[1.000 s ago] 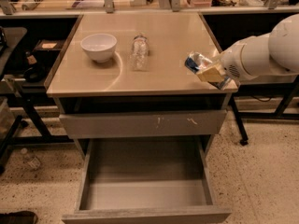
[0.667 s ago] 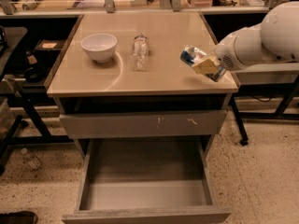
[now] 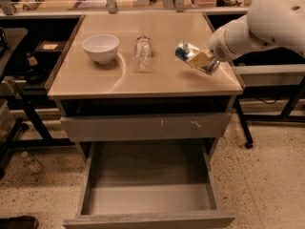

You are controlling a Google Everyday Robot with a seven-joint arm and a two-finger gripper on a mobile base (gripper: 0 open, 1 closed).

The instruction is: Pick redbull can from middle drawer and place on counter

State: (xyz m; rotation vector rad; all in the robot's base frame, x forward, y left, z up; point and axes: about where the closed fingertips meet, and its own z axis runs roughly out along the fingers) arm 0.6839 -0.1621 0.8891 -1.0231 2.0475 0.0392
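A beige counter [image 3: 157,82] tops a grey cabinet, seen from the front and slightly above. On its left part a white bowl [image 3: 100,46] stands upright. Right of the bowl and apart from it, near the middle, a clear plastic bottle [image 3: 142,53] appears to lie on its side. Below, under a shut drawer front with white scratches [image 3: 147,126], the wide grey drawer [image 3: 147,194] is pulled out toward the viewer, its floor bare, so the can is already out of it. Further right, the blue and silver can [image 3: 184,52] is held tilted over the right part of the counter, well clear of the bottle. The tool [image 3: 198,60] is clamped across the can's middle, its tan fingers [image 3: 202,57] pressed to the sides. The can seems low, close to the surface, probably being brought down to be set there; whether it touches cannot be told. A thick white arm [image 3: 259,23] reaches in from the right edge
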